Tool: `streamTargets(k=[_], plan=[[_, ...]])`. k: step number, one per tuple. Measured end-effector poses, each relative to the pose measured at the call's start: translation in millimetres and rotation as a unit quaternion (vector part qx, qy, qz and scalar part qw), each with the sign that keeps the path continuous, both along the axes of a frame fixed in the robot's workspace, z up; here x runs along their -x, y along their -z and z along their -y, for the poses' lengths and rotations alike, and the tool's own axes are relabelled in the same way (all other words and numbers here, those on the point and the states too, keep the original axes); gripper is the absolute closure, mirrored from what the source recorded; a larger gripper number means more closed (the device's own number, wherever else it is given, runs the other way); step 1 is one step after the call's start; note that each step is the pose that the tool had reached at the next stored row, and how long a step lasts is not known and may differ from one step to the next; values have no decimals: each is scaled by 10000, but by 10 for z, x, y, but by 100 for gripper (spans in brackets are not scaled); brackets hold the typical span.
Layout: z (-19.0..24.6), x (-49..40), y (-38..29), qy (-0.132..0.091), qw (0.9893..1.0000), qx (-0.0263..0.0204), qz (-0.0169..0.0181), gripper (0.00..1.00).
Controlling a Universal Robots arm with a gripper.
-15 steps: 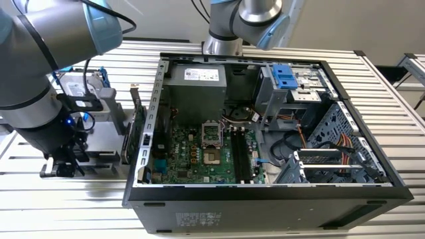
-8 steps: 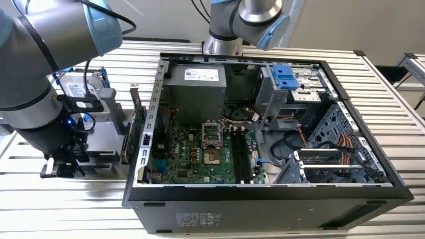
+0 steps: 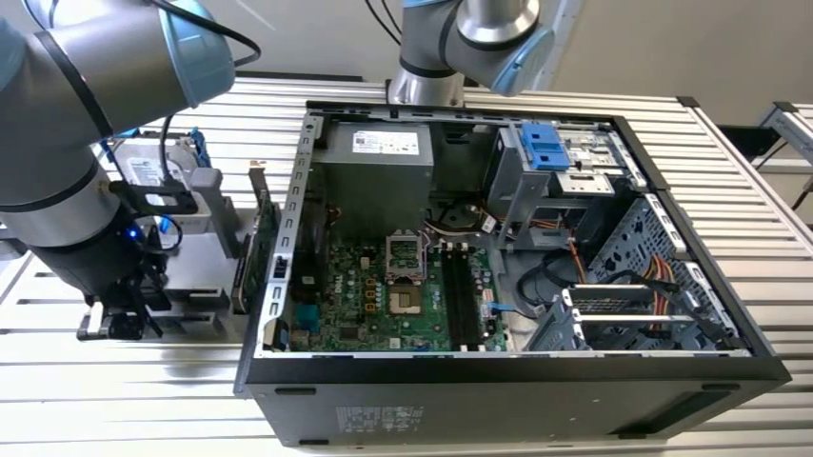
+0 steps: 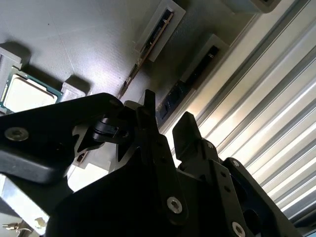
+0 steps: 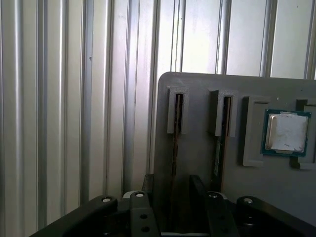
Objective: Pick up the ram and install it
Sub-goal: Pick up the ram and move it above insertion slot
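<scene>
Two ram strips stand on edge in slots of a grey holder [image 5: 195,81] [image 3: 193,286], beside the open computer case on the exterior view's left. My gripper [image 5: 174,186] [image 4: 168,122] [image 3: 114,322] is open, low over the holder. Its fingers stand on either side of the ram [image 5: 175,148] [image 4: 191,73] that is farther from the square silver chip [image 5: 286,132] [image 4: 22,93], with a gap showing on each side. The other ram strip [image 5: 223,131] [image 4: 152,42] sits in the neighbouring slot. The black motherboard slots [image 3: 460,297] lie inside the case.
The open computer case [image 3: 508,367] rests on a ribbed aluminium table [image 5: 59,98], with drive cages and cables at the exterior view's right. A green card with a metal bracket [image 3: 261,249] stands upright between holder and case. A second arm's base [image 3: 426,86] stands behind the case.
</scene>
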State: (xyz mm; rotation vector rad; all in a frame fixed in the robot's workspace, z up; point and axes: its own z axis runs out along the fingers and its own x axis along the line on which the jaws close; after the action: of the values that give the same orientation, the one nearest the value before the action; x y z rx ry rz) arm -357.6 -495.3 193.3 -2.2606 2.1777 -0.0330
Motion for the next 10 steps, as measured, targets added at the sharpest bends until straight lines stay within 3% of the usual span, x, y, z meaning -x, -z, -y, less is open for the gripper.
streamTargets(k=[3,4,10], plan=[[0,0,1,0,10000,0,0,0],[0,0,1,0,10000,0,0,100],[0,0,5,0,10000,0,0,100]])
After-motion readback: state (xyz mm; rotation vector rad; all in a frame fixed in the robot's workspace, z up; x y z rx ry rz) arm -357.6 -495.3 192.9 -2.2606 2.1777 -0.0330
